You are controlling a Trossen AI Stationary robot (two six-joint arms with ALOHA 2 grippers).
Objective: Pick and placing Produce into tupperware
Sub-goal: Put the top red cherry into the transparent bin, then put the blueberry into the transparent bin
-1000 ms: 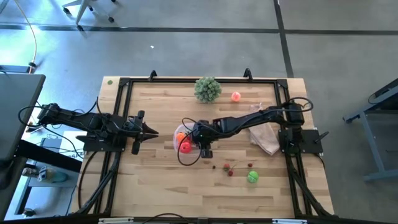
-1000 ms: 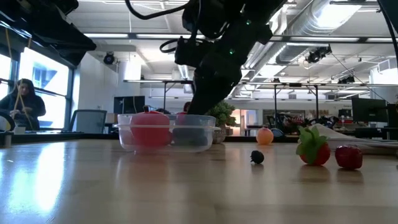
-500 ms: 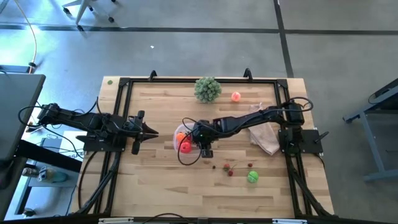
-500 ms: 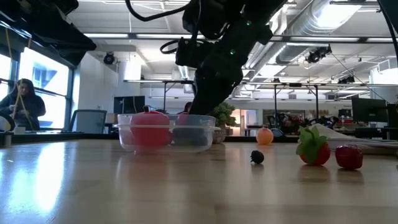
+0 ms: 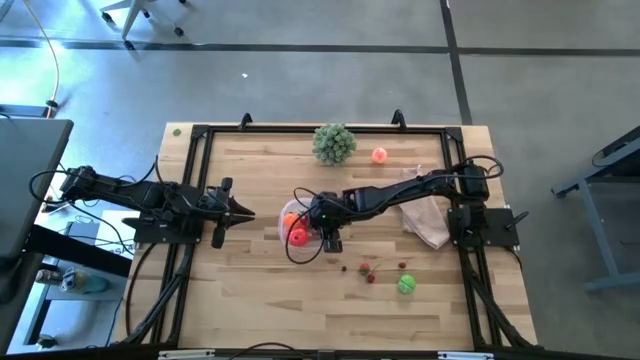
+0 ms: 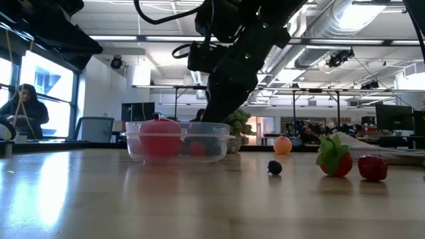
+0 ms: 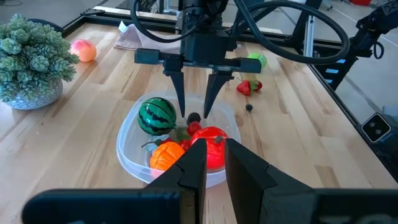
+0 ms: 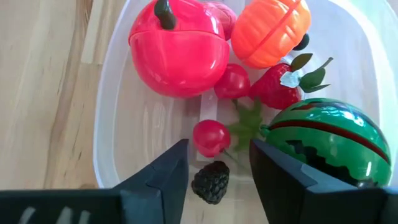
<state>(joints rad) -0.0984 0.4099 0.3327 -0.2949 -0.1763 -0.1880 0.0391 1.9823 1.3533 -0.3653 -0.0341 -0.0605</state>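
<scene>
The clear tupperware (image 5: 283,223) (image 7: 127,149) stands mid-table. It holds a red apple (image 8: 179,46), an orange ball (image 8: 270,28), a striped green ball (image 8: 323,140), a strawberry (image 8: 273,90), two small red cherries (image 8: 209,137) and a dark berry (image 8: 210,182). My right gripper (image 7: 193,112) (image 8: 214,149) is open and points down into the tupperware. Its fingers stand on either side of the dark berry and one cherry, and touch neither. My left gripper (image 5: 247,213) waits shut at the table's left, aimed at the tupperware.
Near the table's front right lie a green ball (image 5: 406,285), a strawberry (image 6: 334,159), a red piece (image 6: 372,167) and a dark berry (image 6: 274,167). A peach (image 5: 379,155) and the bushy green ball (image 5: 334,143) sit by the far edge. The pale bag (image 5: 425,218) lies under the right arm.
In the low view a small red piece now shows on the tupperware floor below my right gripper, where none showed in the earlier frames. Both arms have stayed in place.
</scene>
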